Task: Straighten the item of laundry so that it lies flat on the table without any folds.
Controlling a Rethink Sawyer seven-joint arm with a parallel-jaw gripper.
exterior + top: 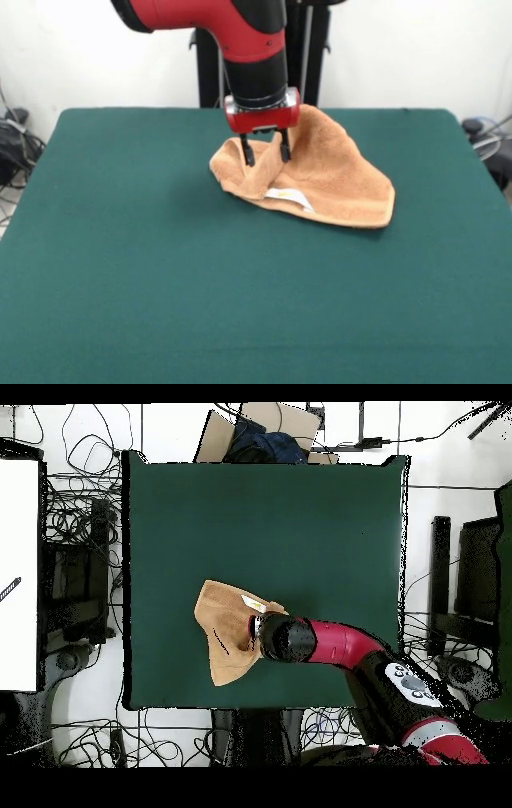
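Orange-tan terry towel (320, 180) lies bunched on the green counter (160, 280), directly under the hand (266, 154) — fingers spread, straddling a raised fold, not clamped — while its flatter part trails toward the white label (290, 197).

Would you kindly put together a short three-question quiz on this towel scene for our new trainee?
1. True or false: the towel lies flat on the table.
2. Which is at the towel's near edge in the front view: a) a white label, b) a button, c) a zip?
3. Where is the end effector?

Key: 1 false, it is bunched and folded. 2 a. 3 Down at the towel's raised fold, fingers either side of it.
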